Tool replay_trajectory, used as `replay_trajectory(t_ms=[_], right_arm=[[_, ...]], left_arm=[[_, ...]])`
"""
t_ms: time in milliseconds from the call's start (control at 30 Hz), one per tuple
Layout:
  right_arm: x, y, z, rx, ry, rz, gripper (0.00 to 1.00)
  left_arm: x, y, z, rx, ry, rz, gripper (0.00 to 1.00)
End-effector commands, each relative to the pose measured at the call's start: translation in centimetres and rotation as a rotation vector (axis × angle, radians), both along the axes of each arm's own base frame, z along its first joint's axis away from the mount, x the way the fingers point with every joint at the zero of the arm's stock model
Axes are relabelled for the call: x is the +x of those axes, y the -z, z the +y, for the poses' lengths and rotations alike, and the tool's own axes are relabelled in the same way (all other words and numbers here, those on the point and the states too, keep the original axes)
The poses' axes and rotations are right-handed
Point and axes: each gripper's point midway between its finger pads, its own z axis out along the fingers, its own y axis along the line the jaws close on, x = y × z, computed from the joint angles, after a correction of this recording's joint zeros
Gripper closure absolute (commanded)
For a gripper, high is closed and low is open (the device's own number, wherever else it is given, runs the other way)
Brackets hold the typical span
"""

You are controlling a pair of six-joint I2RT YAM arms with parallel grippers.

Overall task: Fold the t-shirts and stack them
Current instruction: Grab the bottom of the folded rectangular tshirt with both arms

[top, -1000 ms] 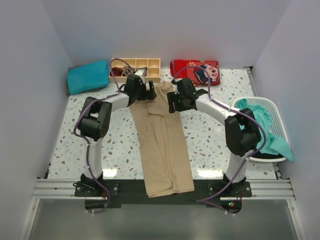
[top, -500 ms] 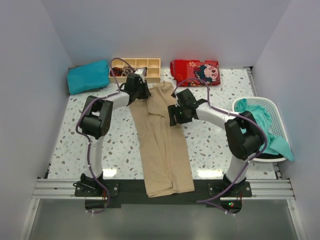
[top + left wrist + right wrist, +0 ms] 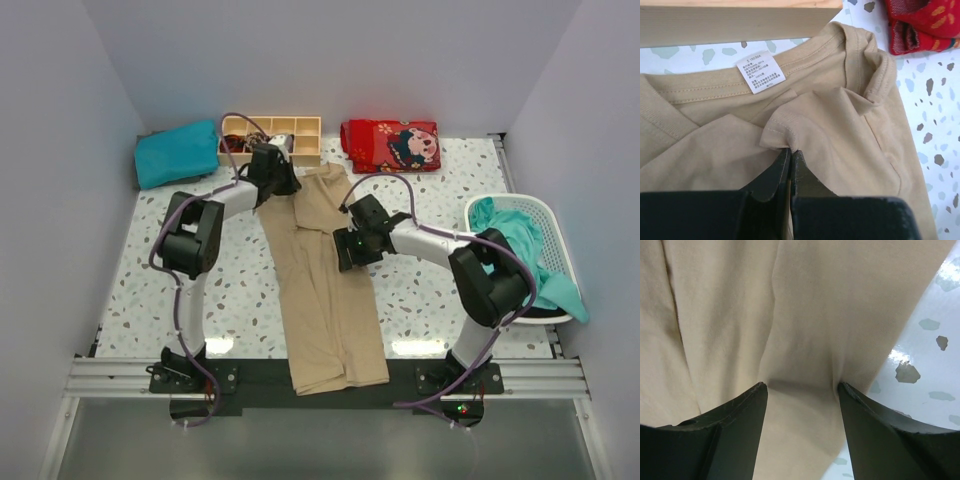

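Observation:
The tan t-shirt (image 3: pixel 325 290) lies folded lengthwise as a long strip down the middle of the table, its collar at the far end. My left gripper (image 3: pixel 790 149) is shut on a small fold of sleeve hem just below the collar and label (image 3: pixel 760 75); from above it (image 3: pixel 280 186) sits at the shirt's far left corner. The right gripper (image 3: pixel 800 386) stands open, fingertips pressed onto the tan cloth (image 3: pixel 805 305) near its right edge, about a third of the way down (image 3: pixel 346 246). One teal t-shirt (image 3: pixel 177 152) lies folded at the back left. More teal cloth (image 3: pixel 525 245) fills the basket.
A wooden compartment tray (image 3: pixel 290 128) stands just beyond the collar, with a red patterned cloth (image 3: pixel 390 143) to its right. The white basket (image 3: pixel 545 207) sits at the right edge. Walls close in on the left, back and right.
My left gripper has shut on the sleeve fold by the collar. The right gripper has slid from the shirt's far end toward the near side along its right edge, staying open.

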Motion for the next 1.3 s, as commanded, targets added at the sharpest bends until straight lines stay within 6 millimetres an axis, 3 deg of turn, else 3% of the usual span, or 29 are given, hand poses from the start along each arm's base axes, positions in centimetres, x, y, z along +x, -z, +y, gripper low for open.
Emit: replay_trajectory(t_ms=[0, 133, 200, 400, 600, 667, 733, 767, 800, 1033, 1267], right_arm=[[0.3, -1.3, -0.2, 0.014, 0.042, -0.046, 0.37], [0.7, -1.6, -0.4, 0.004, 0.059, -0.065, 0.37], [0.8, -1.8, -0.4, 0.009, 0.064, -0.070, 0.37], [1.0, -2.6, -1.0, -0.007, 0.082, -0.100, 0.37], [0.8, -3.3, -1.6, -0.017, 0.097, -0.120, 0.36], [0.7, -3.7, -1.6, -0.009, 0.097, -0.128, 0.36], [0.8, -4.1, -1.9, -0.014, 0.107, -0.143, 0.36], [0.8, -4.3, -1.9, -0.012, 0.107, -0.145, 0.36], [0.9, -4.4, -1.9, -0.011, 0.107, -0.148, 0.36], [1.0, -4.8, -2.1, -0.016, 0.115, -0.165, 0.36], [1.2, -4.4, -1.8, -0.010, 0.114, -0.159, 0.36]], left_arm=[[-0.3, -7.8, 0.8, -0.040, -0.026, -0.130, 1.00], [-2.4, -9.2, 1.9, -0.041, -0.056, -0.135, 1.00], [-3.3, -8.8, 2.6, -0.018, -0.086, -0.097, 1.00], [-6.1, -5.0, 4.9, 0.048, -0.157, -0.008, 1.00], [-8.1, 1.2, 5.9, 0.120, -0.168, 0.140, 1.00], [-8.1, 2.2, 6.0, 0.126, -0.180, 0.163, 1.00], [-8.2, 2.8, 6.0, 0.124, -0.180, 0.164, 0.81], [-7.6, 2.3, 5.7, 0.105, -0.177, 0.131, 0.65], [-7.5, 1.7, 5.6, 0.095, -0.180, 0.115, 0.01], [-7.8, -3.7, 4.3, 0.013, -0.120, -0.006, 0.00], [-11.2, -5.3, 2.1, -0.051, -0.039, -0.007, 0.00]])
